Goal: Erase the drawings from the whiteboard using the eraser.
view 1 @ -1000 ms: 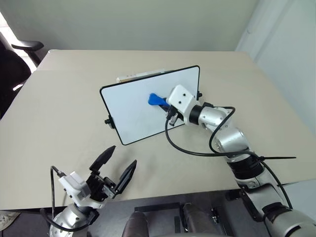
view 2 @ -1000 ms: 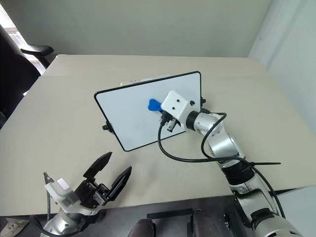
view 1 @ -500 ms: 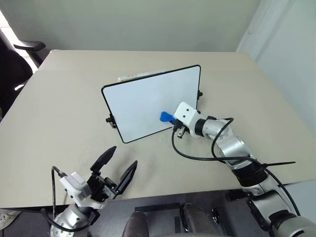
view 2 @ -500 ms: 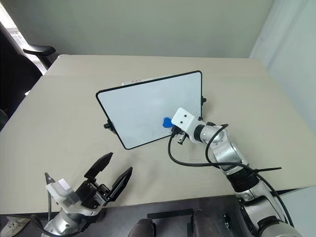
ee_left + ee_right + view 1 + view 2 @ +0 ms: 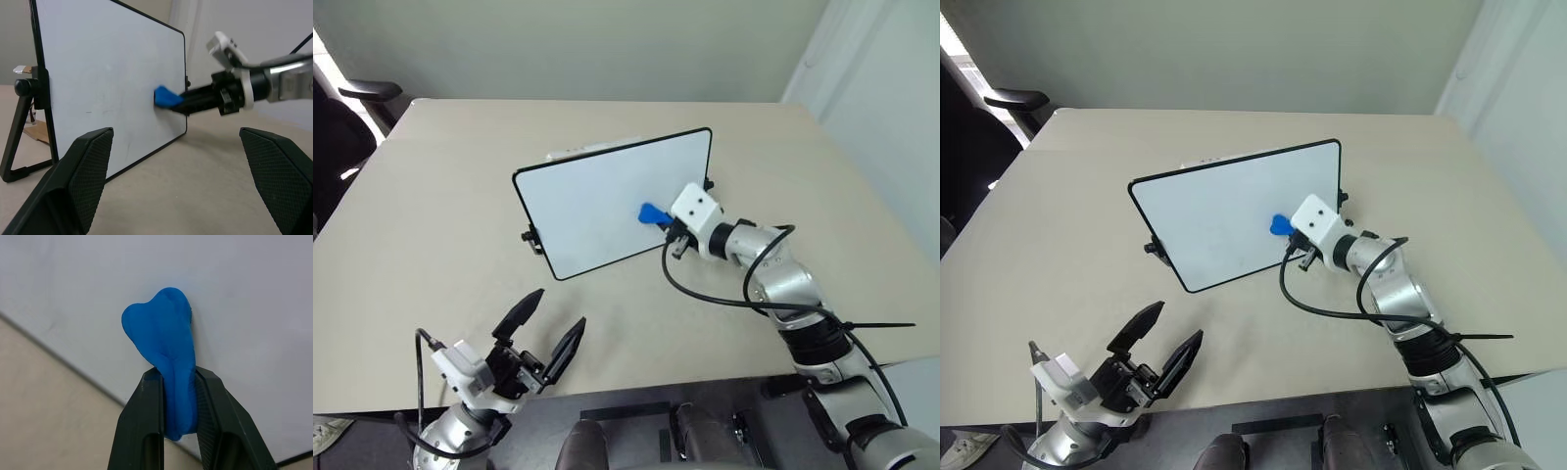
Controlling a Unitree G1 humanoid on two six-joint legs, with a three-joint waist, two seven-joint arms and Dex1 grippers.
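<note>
I have the right claw point(image 5: 178, 431) clenched on the blue eraser point(image 5: 653, 212), its two black fingers pinching the back half so the front end sticks out free to do the rubbing; that free end is pressed against the face of the whiteboard point(image 5: 597, 201), toward its right side and a little below mid-height; the board stands propped upright on the bench point(image 5: 440, 206), tilted back on a stand behind it, so I come at it nearly level rather than from above; I see no red drawings on the white face from here, only faint smudges, so I judge the wiping is close to done; my left claw point(image 5: 540, 331) hovers low at the near bench edge, fingers spread and holding nothing, well clear of the wiping arm.
</note>
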